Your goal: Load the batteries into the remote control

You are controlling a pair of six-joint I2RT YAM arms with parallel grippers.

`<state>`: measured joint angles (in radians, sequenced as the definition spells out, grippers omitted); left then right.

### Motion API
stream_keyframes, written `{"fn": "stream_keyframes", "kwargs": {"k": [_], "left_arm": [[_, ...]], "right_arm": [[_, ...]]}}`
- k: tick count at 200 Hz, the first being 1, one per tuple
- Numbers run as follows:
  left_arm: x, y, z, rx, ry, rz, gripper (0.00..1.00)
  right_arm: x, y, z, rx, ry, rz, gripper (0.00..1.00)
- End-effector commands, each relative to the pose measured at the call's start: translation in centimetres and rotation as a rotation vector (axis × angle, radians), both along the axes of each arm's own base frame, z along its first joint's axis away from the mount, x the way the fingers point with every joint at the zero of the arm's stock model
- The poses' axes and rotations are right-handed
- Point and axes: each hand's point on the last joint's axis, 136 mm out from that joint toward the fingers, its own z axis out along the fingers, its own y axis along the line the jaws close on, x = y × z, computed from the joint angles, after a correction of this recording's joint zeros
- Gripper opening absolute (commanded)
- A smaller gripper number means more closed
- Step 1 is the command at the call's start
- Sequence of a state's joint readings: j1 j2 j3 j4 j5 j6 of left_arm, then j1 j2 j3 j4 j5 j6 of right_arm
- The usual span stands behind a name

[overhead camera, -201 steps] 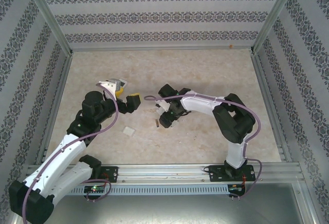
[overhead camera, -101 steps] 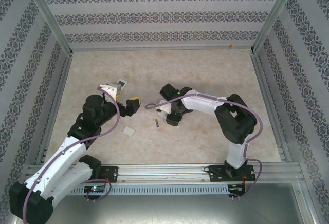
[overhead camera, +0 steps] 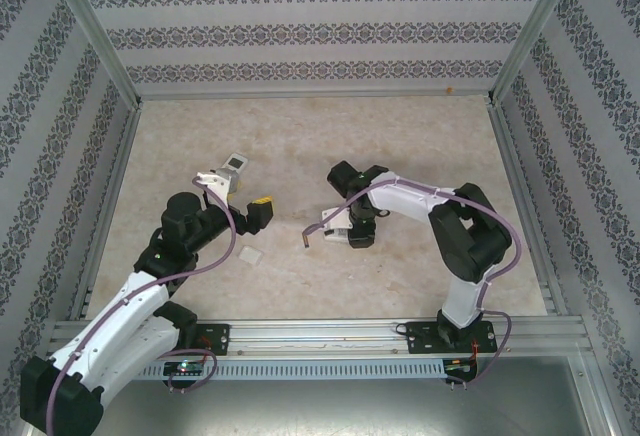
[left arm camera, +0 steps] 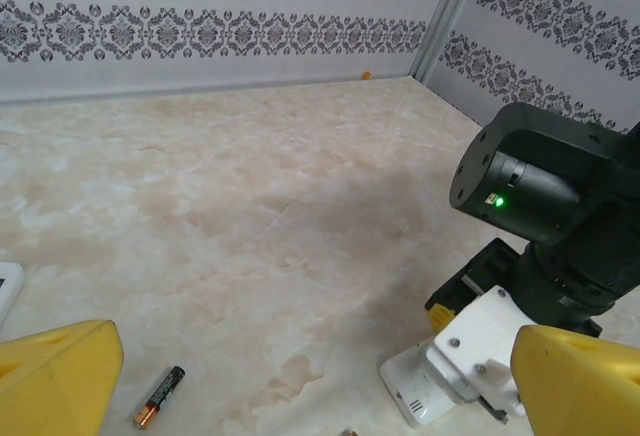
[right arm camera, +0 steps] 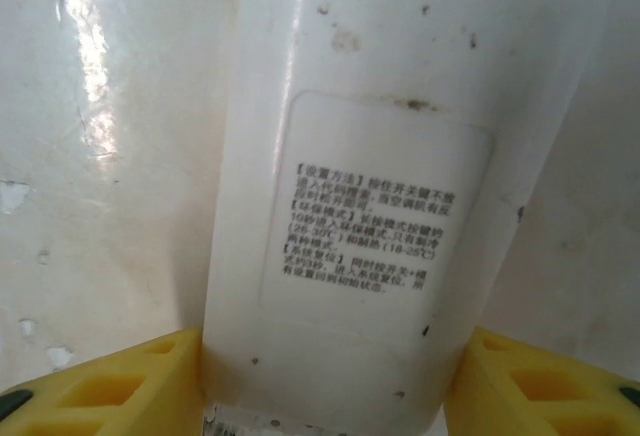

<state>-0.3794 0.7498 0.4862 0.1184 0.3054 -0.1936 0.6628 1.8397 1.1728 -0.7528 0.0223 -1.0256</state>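
Observation:
A white remote point(right arm camera: 380, 186) lies back-up, printed label showing, clamped between my right gripper's point(right arm camera: 320, 386) yellow fingers point(right arm camera: 100, 386). From above, that right gripper point(overhead camera: 347, 228) holds the remote point(overhead camera: 333, 218) low over the table's middle. One dark battery with an orange end point(left arm camera: 160, 397) lies on the table ahead of my left gripper point(left arm camera: 320, 396), which is open with nothing between its yellow pads point(left arm camera: 55, 381). Another small battery point(overhead camera: 307, 241) lies between the two grippers. The left gripper point(overhead camera: 257, 212) sits to the left of it.
A second white remote with a small screen point(overhead camera: 233, 165) lies behind the left gripper. A small white flat piece point(overhead camera: 250, 255) rests near the left arm. Patterned walls and metal rails point(overhead camera: 110, 206) enclose the beige table.
My right gripper has shifted to the right with the remote in it. The left arm has barely moved.

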Motion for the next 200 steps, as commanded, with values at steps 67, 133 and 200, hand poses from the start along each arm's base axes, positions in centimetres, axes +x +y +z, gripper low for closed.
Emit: {"fn": "stream_keyframes", "kwargs": {"k": [67,133,200], "left_arm": [[1.2,2.7,1.7,-0.088,-0.013,0.199,1.0],[1.6,4.0,0.2,-0.116,0.226,0.329,1.0],[1.1,1.5,-1.9,-0.106,0.375,0.21,1.0]], "right_arm": [[2.5,7.1,9.7,0.644,-0.248,-0.619,0.7],[-2.0,9.0,8.6,0.661,0.026,-1.461,0.51],[-2.7,12.3,3.6,0.466,-0.013,-1.424,0.4]]}}
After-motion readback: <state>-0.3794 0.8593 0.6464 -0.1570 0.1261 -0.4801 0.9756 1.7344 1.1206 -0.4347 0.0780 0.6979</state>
